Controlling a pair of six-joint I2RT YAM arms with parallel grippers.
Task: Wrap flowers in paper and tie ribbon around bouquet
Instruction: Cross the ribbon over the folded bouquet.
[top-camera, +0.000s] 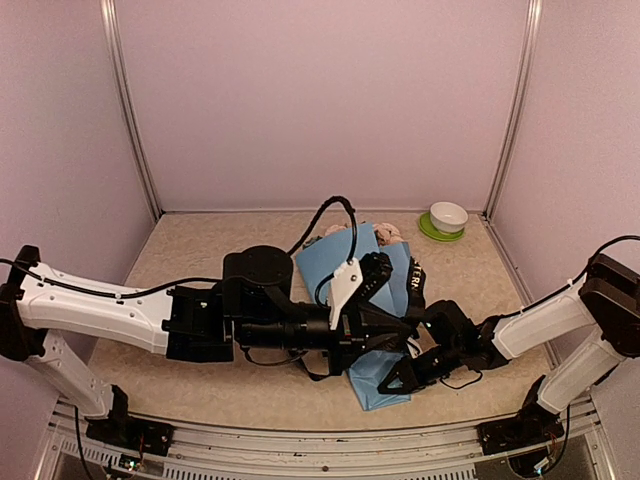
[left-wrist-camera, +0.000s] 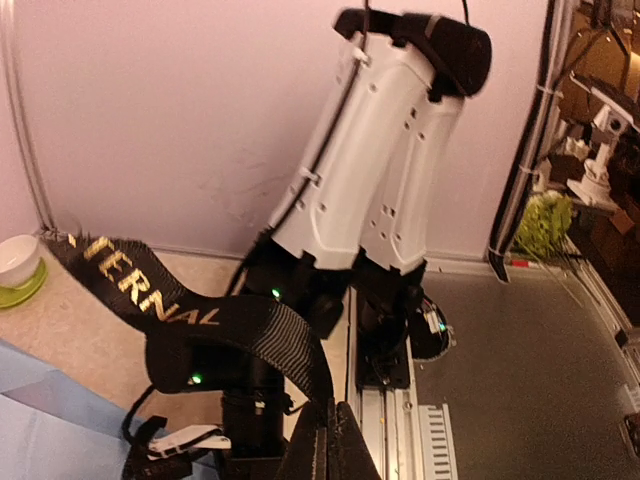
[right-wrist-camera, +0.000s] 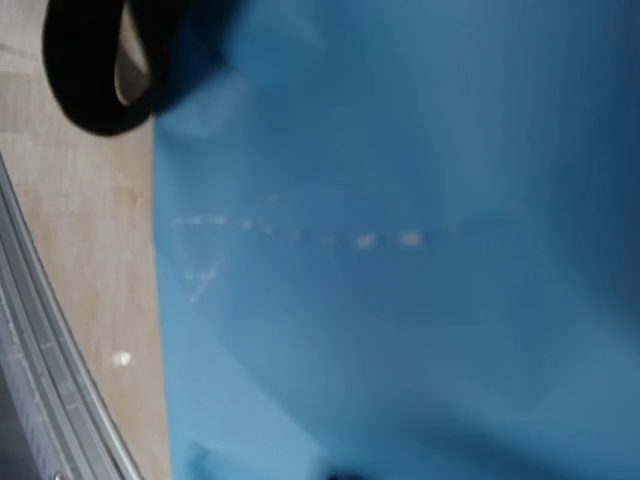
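The bouquet lies in mid-table, its light blue paper (top-camera: 335, 262) wrapped round pale flowers (top-camera: 388, 235) that poke out at the far end. A black ribbon (top-camera: 415, 285) with gold letters runs across the wrap. My left gripper (top-camera: 408, 328) reaches over the paper from the left. In the left wrist view my left gripper (left-wrist-camera: 335, 445) is shut on the ribbon (left-wrist-camera: 230, 320), which arches up and away to the left. My right gripper (top-camera: 398, 380) sits low on the near end of the paper. Its own view shows blurred paper (right-wrist-camera: 400, 250) and a ribbon loop (right-wrist-camera: 90, 80); its fingers are hidden.
A white bowl (top-camera: 447, 216) on a green saucer (top-camera: 436, 233) stands at the back right corner. Lilac walls close the table on three sides. The metal front rail (right-wrist-camera: 40, 380) runs close beside the paper's near end. The right arm's white link (left-wrist-camera: 390, 150) rises ahead of my left wrist.
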